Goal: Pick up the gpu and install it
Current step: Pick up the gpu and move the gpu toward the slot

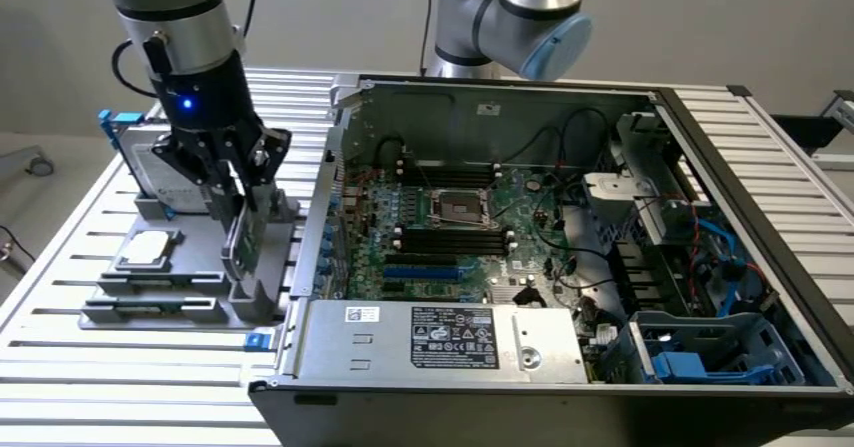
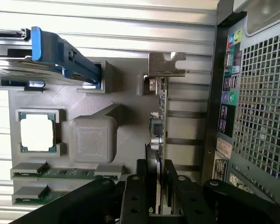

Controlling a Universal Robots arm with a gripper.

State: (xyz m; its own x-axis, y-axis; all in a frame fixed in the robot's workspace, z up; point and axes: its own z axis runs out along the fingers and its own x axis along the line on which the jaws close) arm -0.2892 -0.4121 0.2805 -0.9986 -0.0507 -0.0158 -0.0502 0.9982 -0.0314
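Closest to the wrist camera, the gripper (image 2: 157, 179) has its fingers (image 2: 140, 186) set narrow on either face of the gpu (image 2: 159, 116). They appear clamped on it, though the contact is partly shadowed. The gpu is held on edge just above the grey holder (image 2: 126, 135), with its bracket (image 2: 165, 65) at the end away from the fingers. In the exterior view the holder lies just left of the open case (image 1: 747, 217). A hard drive (image 1: 134, 157) and a chip (image 1: 144, 250) rest in the same holder, further left.
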